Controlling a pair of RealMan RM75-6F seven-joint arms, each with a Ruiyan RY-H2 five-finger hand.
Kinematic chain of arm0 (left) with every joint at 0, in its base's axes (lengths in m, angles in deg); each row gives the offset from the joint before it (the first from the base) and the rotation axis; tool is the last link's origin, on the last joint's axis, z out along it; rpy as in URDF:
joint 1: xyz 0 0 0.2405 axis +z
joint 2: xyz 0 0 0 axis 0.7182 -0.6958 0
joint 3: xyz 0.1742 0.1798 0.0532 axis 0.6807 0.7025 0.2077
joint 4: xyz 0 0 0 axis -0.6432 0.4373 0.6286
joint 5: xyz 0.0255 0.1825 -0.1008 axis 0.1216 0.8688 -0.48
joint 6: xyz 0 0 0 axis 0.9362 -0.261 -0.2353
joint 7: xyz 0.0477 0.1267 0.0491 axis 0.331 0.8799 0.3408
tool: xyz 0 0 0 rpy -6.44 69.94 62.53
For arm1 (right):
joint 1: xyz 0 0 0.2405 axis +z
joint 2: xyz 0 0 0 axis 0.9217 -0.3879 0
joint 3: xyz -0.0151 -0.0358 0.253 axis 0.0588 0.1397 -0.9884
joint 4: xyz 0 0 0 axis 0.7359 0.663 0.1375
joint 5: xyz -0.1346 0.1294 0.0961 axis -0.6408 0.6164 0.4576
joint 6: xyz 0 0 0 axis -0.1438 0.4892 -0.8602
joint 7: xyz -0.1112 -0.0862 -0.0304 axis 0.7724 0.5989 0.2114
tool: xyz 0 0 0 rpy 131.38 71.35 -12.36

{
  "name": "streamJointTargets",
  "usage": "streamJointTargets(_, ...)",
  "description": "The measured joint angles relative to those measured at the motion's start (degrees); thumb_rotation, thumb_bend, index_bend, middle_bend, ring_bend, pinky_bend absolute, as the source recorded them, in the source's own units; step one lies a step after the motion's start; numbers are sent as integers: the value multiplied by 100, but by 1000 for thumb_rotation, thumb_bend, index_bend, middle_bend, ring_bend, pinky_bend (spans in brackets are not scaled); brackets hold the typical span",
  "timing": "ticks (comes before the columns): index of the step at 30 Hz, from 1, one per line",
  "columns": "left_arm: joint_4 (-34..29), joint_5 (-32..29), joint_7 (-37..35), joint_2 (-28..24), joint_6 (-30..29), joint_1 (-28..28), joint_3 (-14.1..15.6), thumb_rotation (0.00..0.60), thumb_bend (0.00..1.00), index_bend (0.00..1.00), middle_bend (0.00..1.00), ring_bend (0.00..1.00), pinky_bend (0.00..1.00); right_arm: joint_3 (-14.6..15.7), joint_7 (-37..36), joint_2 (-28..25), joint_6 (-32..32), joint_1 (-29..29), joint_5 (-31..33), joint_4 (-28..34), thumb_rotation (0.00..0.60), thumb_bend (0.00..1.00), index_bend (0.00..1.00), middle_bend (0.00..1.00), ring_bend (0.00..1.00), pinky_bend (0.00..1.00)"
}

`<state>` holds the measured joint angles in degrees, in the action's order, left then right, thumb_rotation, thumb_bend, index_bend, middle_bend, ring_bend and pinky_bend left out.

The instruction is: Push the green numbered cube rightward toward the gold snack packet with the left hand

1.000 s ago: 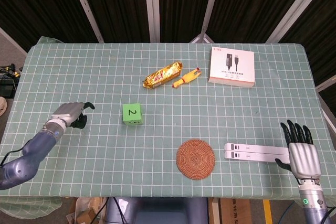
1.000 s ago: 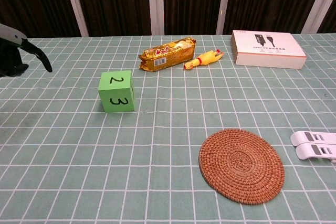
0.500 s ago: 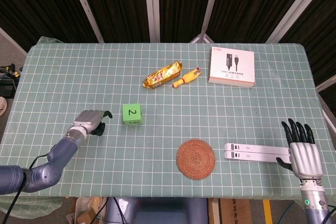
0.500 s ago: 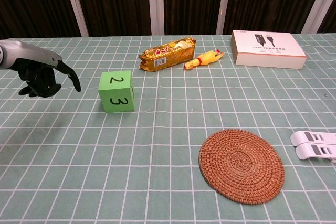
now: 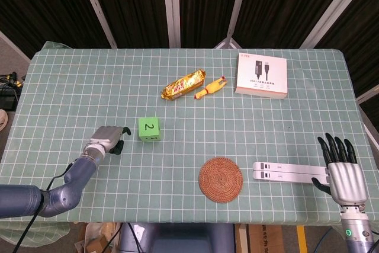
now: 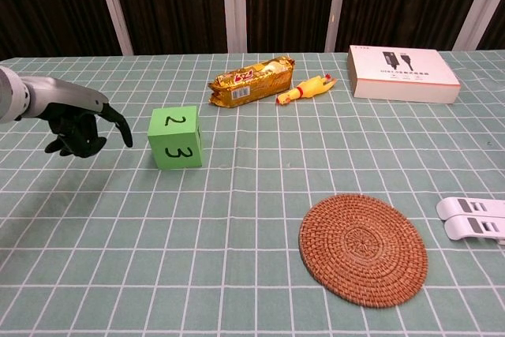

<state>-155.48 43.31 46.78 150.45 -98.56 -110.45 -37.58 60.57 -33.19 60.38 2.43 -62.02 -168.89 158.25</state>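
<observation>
The green numbered cube [image 5: 149, 128] [image 6: 177, 137] sits left of the table's middle, with a 2 on top and a 3 on its near face. The gold snack packet [image 5: 184, 85] [image 6: 252, 81] lies further back and to the right of it. My left hand [image 5: 108, 138] [image 6: 76, 117] hovers just left of the cube, fingers curled in and holding nothing, with a small gap to the cube's left face. My right hand [image 5: 342, 171] stays at the table's near right edge, fingers spread and empty.
A yellow rubber chicken [image 5: 211, 86] [image 6: 307, 87] lies beside the packet. A white box [image 5: 262, 74] [image 6: 402, 73] sits at the back right. A woven round coaster [image 5: 220, 179] [image 6: 363, 249] and a white double strip [image 5: 289, 171] [image 6: 475, 219] lie near the front.
My left hand has moved rightward toward the cube, from well to its left to just beside it. The cube and the right hand have not moved.
</observation>
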Motion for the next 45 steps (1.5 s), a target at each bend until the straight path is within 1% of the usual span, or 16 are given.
streamJointTargets(8,32,447,-244,82,70,157,-115,600,878,241,851,705,706,-37,3,21,-11,-10,67,-14,600,73,55,0,0,0)
streamJointTargets(14,-14,839,-520,74,21,343,-241,600,878,240,853,708,708,-63,19,37,-29,-24,116,2,600,73,55,0,0,0)
streamJointTargets(19,-74,1066,-602,94,-22,437,-286,600,878,240,853,707,709,-78,48,39,-25,-30,164,30,600,72,55,0,0,0)
streamJointTargets(28,-145,1145,-525,226,-83,433,-298,600,878,240,853,708,709,-106,39,11,1,-42,256,77,600,72,55,0,0,0)
streamJointTargets(36,-339,1211,-388,277,-188,362,-342,600,877,240,853,708,709,-129,29,12,15,-42,309,80,600,72,55,0,0,0)
streamJointTargets(45,-408,1001,-96,513,-390,190,-391,600,877,239,853,708,709,-145,25,11,50,-31,358,76,600,73,55,0,0,0)
